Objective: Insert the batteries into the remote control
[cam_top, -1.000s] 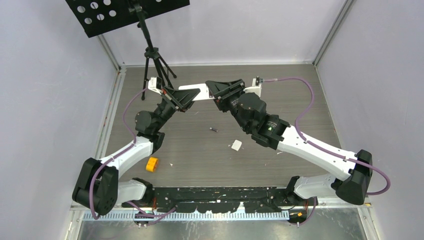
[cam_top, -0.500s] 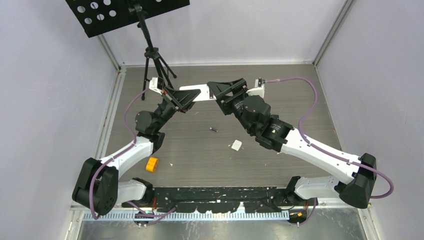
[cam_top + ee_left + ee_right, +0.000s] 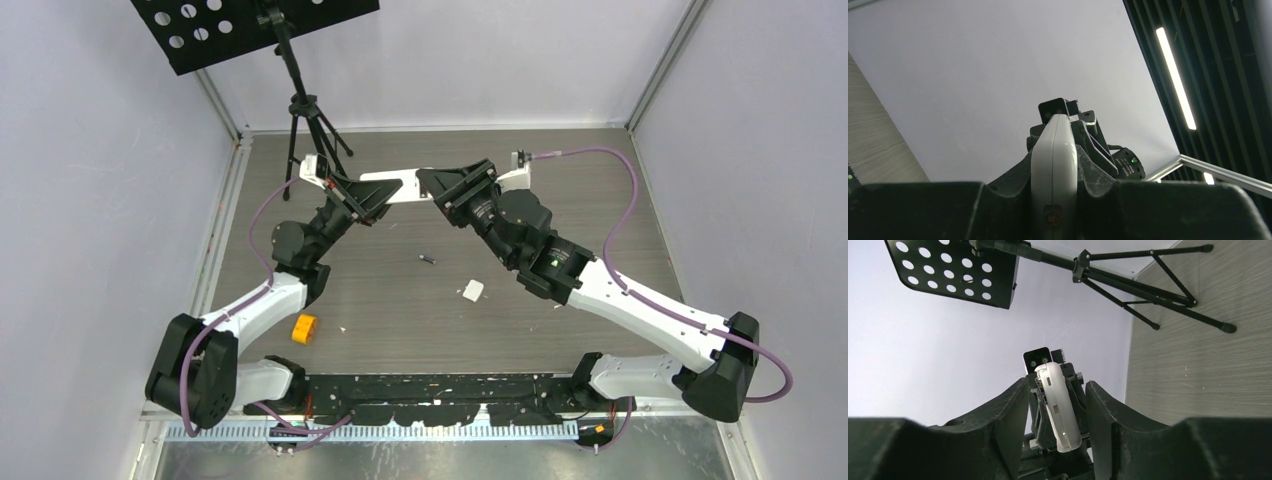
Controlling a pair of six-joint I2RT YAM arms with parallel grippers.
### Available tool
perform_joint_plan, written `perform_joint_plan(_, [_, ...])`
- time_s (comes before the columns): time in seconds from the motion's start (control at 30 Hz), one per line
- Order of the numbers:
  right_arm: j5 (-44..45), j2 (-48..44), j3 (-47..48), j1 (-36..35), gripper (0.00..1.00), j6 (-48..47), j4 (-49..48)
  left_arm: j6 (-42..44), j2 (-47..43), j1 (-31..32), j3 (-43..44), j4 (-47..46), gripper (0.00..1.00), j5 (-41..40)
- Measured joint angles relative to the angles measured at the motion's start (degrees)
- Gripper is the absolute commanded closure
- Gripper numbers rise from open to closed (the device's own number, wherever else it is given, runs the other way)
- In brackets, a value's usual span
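My left gripper [image 3: 362, 198] is shut on a white remote control [image 3: 393, 186] and holds it off the table at the back. In the left wrist view the remote [image 3: 1054, 160] stands edge-on between the jaws of that gripper [image 3: 1054, 200]. My right gripper [image 3: 452, 186] is open, with its jaws on either side of the remote's free end. In the right wrist view the remote [image 3: 1059, 412] hangs between the fingers [image 3: 1007, 415] of that gripper [image 3: 1058, 386] with a gap on both sides. One small dark battery [image 3: 428, 260] lies on the table. Other batteries are out of view.
A small white piece [image 3: 472, 290] lies right of the battery. An orange block [image 3: 304, 327] sits near the left arm. A black music stand tripod [image 3: 312, 118] stands at the back left, also in the right wrist view [image 3: 1148, 285]. Walls enclose the table.
The right arm's forearm and elbow have shifted to the right and its wrist has turned a little. Its gripper stays at the remote's end. The left arm and remote have hardly moved.
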State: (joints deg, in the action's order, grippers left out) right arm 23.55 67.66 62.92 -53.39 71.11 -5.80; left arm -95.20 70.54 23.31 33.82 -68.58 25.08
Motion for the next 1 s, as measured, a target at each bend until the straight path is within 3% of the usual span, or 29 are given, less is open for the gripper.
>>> perform_joint_plan(0.1, [-1.2,0.4,0.0,0.0,0.66,-0.8,-0.1,0.1,0.1,0.0,0.0,0.0,1.00,0.0])
perform_joint_plan(0.37, [-2.2,0.4,-0.1,0.2,0.82,-2.5,0.0,-0.9,0.2,0.0,0.0,0.2,1.00,0.0])
perform_joint_plan(0.47, [-2.3,0.4,-0.2,0.3,0.73,-2.7,0.0,-0.9,0.4,0.0,0.0,0.2,1.00,0.0])
perform_joint_plan(0.57, [-2.5,0.4,-0.2,0.5,0.39,-2.9,0.0,-0.8,0.4,0.0,0.0,0.2,1.00,0.0])
perform_joint_plan(0.63, [-2.7,0.4,-0.2,0.7,0.29,-2.7,0.1,0.3,0.5,0.0,0.0,0.3,1.00,0.1])
perform_joint_plan(0.8, [-3.1,-2.0,-2.4,1.6,0.30,-4.1,0.9,3.0,0.5,0.0,-0.3,1.7,1.00,0.5])
perform_joint_plan(1.0, [-5.4,-5.0,-2.7,2.9,0.51,-10.1,3.9,4.7,0.8,0.0,-1.2,2.9,1.00,1.2])
